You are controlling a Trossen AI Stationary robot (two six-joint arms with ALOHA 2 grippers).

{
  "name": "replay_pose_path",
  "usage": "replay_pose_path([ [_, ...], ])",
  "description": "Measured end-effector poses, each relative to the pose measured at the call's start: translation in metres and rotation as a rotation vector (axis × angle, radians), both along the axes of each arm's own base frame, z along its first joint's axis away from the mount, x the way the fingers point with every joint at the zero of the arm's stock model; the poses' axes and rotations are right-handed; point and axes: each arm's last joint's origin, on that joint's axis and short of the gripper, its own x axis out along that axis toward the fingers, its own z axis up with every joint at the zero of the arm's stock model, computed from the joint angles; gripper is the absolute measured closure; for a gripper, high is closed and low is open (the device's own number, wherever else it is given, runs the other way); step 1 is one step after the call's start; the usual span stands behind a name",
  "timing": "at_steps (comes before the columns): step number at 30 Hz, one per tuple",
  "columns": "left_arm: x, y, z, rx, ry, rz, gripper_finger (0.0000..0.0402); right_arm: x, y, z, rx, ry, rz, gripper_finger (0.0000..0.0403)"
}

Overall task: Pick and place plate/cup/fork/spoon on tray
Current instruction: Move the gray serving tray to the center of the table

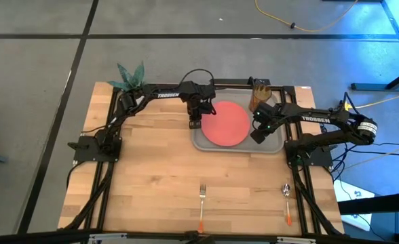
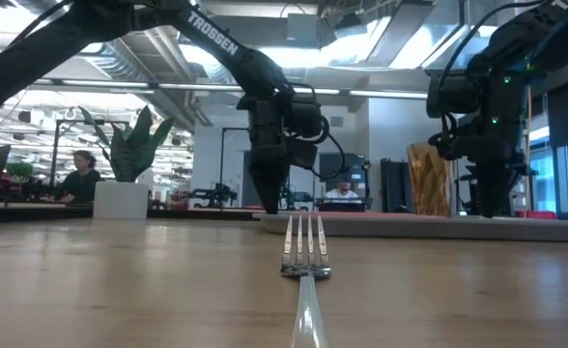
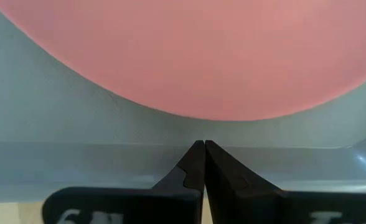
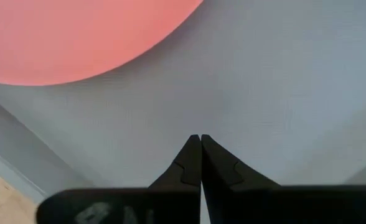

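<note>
The coral-red plate lies flat on the grey tray at the table's far middle. The amber cup stands upright at the tray's far right corner and also shows in the low view. The fork and the spoon lie on the wood near the table's front edge. My left gripper is shut, low over the tray's left rim, beside the plate. My right gripper is shut, low over the tray's bare floor, right of the plate. My left gripper points down at the tray's left rim with shut fingers; I cannot tell whether the tips touch it. My right gripper points down at the tray's floor with shut fingers; I cannot tell whether the tips touch it.
A white pot with a green plant stands at the table's far left corner. Bare wood lies between the tray and the cutlery. A black frame runs along the table's left, far and right sides. People sit in the room behind.
</note>
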Motion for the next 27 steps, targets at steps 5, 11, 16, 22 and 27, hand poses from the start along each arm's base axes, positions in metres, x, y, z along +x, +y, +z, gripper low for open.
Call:
replay_pose_path([
  [5, -0.002, -0.002, 0.000, 0.008, 0.037, 0.015, 0.0401, 0.001, 0.001, 0.000, 0.023, -0.016, 0.002, 0.0401],
  [11, -0.006, -0.007, -0.001, -0.016, 0.101, 0.018, 0.0402, 0.002, 0.001, 0.000, 0.050, -0.040, 0.006, 0.0401],
  [16, -0.011, -0.013, -0.001, -0.043, 0.161, 0.022, 0.0401, 0.003, 0.002, 0.000, 0.083, -0.065, 0.014, 0.0401],
  [22, -0.013, -0.022, -0.001, -0.060, 0.223, 0.010, 0.0401, 0.004, 0.002, 0.000, 0.086, -0.068, -0.002, 0.0401],
  [27, -0.016, -0.033, -0.005, -0.063, 0.282, -0.036, 0.0401, 0.004, 0.003, 0.001, 0.113, -0.081, 0.004, 0.0401],
])
